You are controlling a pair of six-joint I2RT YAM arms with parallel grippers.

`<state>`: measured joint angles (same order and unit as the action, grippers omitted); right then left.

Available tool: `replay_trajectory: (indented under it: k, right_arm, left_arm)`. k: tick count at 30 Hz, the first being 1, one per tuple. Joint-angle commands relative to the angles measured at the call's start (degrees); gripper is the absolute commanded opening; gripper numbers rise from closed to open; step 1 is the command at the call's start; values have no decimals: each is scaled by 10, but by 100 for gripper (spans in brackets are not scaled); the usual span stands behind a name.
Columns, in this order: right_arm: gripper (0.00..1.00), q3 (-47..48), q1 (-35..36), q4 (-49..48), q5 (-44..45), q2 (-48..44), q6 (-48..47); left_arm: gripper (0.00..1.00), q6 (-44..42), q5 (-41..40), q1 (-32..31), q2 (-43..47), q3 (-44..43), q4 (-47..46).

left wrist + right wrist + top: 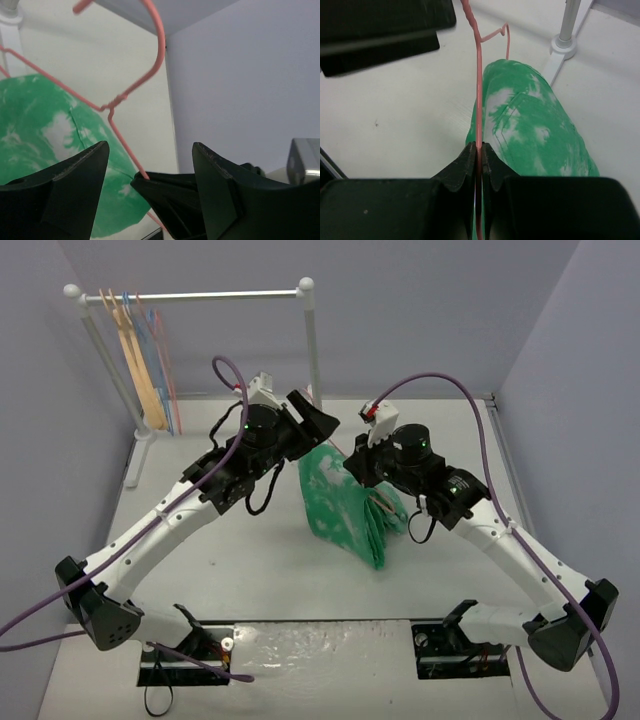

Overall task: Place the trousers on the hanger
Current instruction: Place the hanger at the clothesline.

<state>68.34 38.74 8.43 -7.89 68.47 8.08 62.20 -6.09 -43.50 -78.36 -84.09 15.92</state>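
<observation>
The green tie-dye trousers point(345, 502) hang folded in the middle of the table, between the two arms. My right gripper point(478, 148) is shut on the thin pink wire of the hanger point(478, 95), with the trousers point(532, 125) just below it. The hanger's hook point(159, 47) and twisted neck show in the left wrist view, above the trousers point(42, 125). My left gripper point(150, 150) stands open next to the hook end and touches nothing. Between its fingers I see the right gripper's black tips holding the wire. From above, the left gripper point(318, 425) sits at the trousers' top.
A white clothes rack point(200, 295) stands at the back left with a tan wooden hanger point(140, 355) and light blue wire hangers on it. Its right pole point(312, 340) and foot point(563, 47) stand close behind the trousers. Lilac walls close the back and sides.
</observation>
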Motion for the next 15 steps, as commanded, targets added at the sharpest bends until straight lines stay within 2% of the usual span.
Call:
replay_trajectory:
  k: [1, 15]
  right_arm:
    - [0, -6, 23, -120, 64, -18, -3]
    - [0, -37, 61, -146, 104, -25, -21]
  left_arm:
    - [64, 2, -68, -21, 12, -33, 65]
    - [61, -55, -125, -26, -79, -138, 157]
